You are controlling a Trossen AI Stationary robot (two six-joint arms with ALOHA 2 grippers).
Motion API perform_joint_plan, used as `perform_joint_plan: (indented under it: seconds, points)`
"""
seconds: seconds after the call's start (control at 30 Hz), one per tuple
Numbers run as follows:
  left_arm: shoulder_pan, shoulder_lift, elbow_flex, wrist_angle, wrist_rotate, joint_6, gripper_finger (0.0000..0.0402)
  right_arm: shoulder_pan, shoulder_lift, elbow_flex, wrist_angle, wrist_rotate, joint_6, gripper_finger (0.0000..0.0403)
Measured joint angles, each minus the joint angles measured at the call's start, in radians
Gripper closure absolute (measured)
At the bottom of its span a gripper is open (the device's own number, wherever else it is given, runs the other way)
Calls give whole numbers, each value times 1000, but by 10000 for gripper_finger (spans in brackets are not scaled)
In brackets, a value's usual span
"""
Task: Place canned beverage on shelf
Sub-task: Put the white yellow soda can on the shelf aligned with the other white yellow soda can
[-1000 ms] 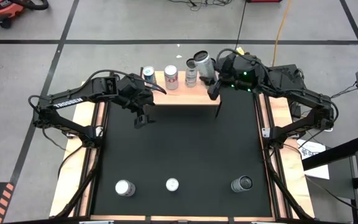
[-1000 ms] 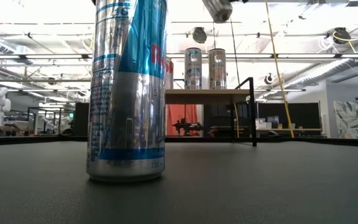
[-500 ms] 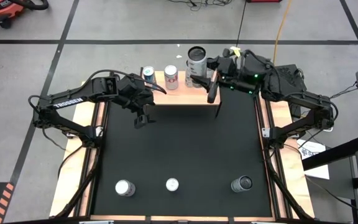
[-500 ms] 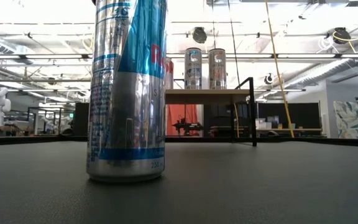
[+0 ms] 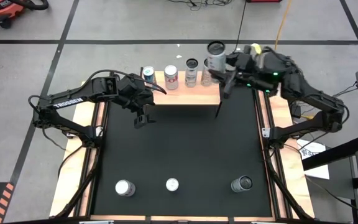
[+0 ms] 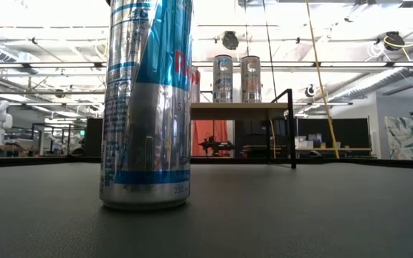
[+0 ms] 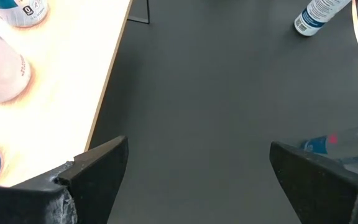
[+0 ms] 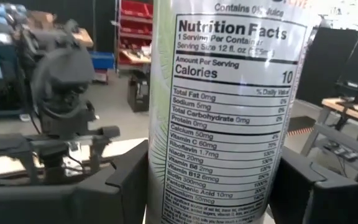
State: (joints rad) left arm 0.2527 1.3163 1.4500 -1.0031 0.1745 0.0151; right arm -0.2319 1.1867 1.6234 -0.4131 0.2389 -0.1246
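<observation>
The shelf (image 5: 185,94), a pale wood top on thin black legs, stands at the table's far edge. Four cans stand upright on it (image 5: 146,74) (image 5: 171,77) (image 5: 191,71). My right gripper (image 5: 224,67) is shut on a silver can (image 5: 215,55), held in the air over the shelf's far right end. That can is out of the low view. My left gripper (image 5: 143,117) is open and empty, just in front of the shelf's left part. Its fingers stand wide apart in the left wrist view (image 7: 197,168). My right gripper pinches the silver can's side wall (image 8: 166,186) between its two fingers (image 8: 126,180), one on each side of the body. The fingers come about level from the table's right side. The can is lifted clear of the shelf and stands about upright, its label facing the wrist camera.
Three more cans stand near the table's near edge (image 5: 124,188) (image 5: 172,185) (image 5: 242,184). One of them fills the foreground of the low view (image 6: 147,100). The black mat between them and the shelf holds nothing else. Wooden rails (image 5: 265,124) run along both sides of the table.
My right gripper has risen out of the low view with the silver can. It went a little toward the left, then toward the table's right and far edges. The can has turned from tilted to about upright.
</observation>
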Motion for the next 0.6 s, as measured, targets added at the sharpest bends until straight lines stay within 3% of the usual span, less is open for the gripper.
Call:
perform_joint_plan:
  seconds: [0.33,0.6]
  points:
    - [0,0,0,14,0,0,8,-43,-124,-26,-107,2,28,181]
    - [0,0,0,28,-1,0,8,-64,-235,-279,47,-2,43,181]
